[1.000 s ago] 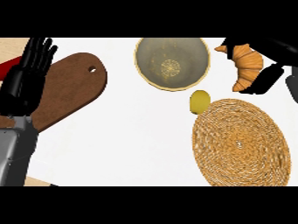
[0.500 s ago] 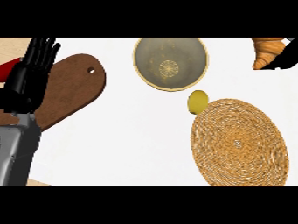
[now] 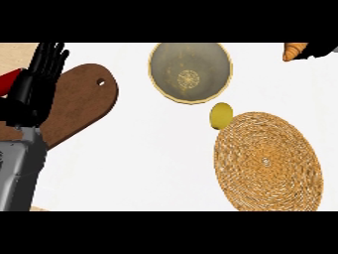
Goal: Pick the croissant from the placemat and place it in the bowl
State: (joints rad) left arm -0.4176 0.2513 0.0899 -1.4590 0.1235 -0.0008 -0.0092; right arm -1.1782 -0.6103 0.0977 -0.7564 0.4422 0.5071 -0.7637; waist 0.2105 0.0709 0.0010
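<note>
croissant [image 3: 294, 50] seemingly held by right hand [image 3: 317, 49] (top right corner)

The croissant [image 3: 296, 50] has gone from beside the bowl [image 3: 164, 74] toward 1 o'clock, so only its tip shows at the top edge. The right hand [image 3: 319, 48] has withdrawn with it, almost out of view.

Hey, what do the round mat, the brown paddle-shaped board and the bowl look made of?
Round tan placemat: woven straw or wicker, matte; concentric braided rings show. Brown paddle-shaped board: probably wood, smooth dark finish, with a hanging hole. Grey-green bowl: possibly glazed ceramic, judging by its yellowish rim and mottled inside.
</note>
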